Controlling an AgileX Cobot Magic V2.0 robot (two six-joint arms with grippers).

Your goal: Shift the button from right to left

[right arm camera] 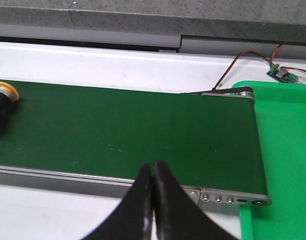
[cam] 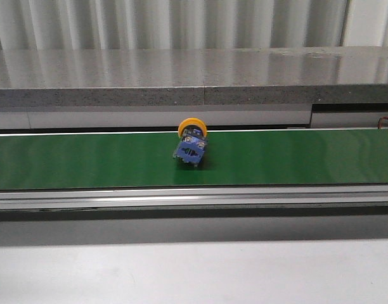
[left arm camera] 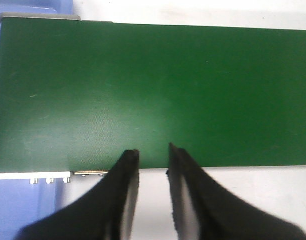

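left claw [left arm camera: 153,152] apart | right claw [right arm camera: 153,167] together | button [cam: 191,142] on green belt [cam: 86,158] | no readable writing

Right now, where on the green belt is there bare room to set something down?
The belt is bare on both sides of the button, out to either edge of the front view. Only the button's mid-belt spot is occupied. The belt under the left pincer is bare too.
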